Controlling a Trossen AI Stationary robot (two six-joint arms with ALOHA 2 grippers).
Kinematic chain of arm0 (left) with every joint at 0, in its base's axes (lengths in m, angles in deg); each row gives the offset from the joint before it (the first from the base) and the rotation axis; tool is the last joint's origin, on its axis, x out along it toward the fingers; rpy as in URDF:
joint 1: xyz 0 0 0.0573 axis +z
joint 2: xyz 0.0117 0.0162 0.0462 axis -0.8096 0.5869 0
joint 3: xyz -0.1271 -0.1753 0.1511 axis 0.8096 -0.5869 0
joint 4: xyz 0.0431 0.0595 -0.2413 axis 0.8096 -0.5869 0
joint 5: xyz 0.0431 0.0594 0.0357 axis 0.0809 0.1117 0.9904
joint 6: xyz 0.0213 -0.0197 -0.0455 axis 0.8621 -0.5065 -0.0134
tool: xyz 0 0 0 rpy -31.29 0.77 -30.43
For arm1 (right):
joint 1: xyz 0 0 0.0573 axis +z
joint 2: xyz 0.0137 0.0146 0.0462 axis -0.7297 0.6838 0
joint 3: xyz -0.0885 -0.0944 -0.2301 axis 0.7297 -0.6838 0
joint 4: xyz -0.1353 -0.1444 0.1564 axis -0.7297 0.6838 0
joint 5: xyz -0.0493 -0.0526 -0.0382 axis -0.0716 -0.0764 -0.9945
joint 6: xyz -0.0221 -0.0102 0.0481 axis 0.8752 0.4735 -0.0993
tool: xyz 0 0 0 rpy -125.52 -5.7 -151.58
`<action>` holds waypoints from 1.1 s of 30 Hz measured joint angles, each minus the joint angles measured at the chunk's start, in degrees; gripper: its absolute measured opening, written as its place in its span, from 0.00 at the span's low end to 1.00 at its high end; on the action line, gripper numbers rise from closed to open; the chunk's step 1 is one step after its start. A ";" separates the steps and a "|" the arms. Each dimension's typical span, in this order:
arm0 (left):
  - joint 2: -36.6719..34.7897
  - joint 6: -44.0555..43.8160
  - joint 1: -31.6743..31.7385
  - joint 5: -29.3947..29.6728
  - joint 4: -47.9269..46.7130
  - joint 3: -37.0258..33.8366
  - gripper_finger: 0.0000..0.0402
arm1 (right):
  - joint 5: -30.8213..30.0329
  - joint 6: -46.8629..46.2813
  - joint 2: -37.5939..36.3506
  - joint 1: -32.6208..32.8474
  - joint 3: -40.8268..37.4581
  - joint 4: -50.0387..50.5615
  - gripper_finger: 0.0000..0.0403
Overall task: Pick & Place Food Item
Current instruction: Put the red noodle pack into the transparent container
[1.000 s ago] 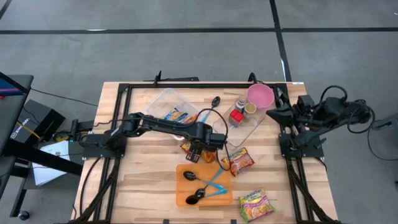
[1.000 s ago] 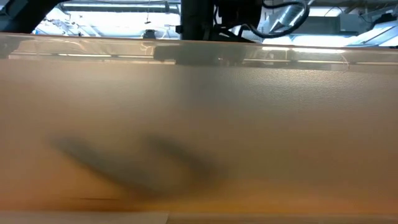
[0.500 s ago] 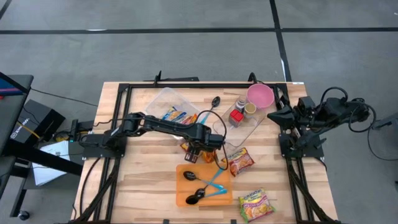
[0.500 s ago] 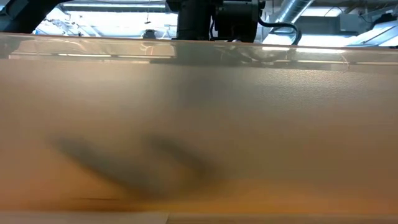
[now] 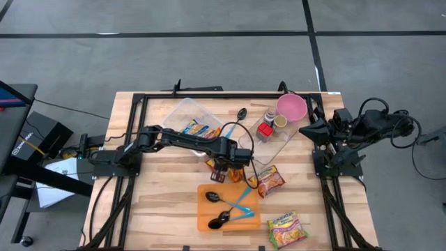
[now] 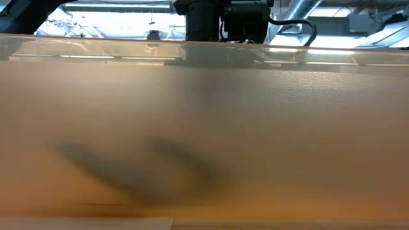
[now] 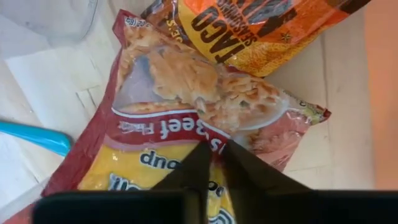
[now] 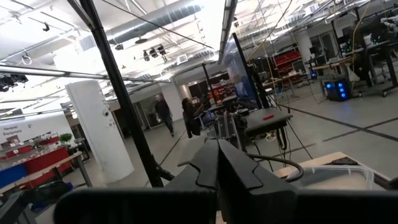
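industrial lab hall: exposed ceiling ducts [image 8: 143, 25], equipment racks [image 8: 261, 121], people [image 8: 165, 112] walking.

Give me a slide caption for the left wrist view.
Left gripper closing above a beef noodle packet, a taco seasoning packet lying beside it on the table.

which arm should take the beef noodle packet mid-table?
Left. The left gripper already sits over the beef noodle packet at mid-table, fingers nearly together above it. The right gripper is parked at the table's right edge, pointing inward over the table.
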 joint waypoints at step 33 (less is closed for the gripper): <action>-10.13 -6.40 -0.22 -2.92 3.26 0.00 0.00 | 0.00 -0.07 0.00 0.00 0.00 0.15 0.00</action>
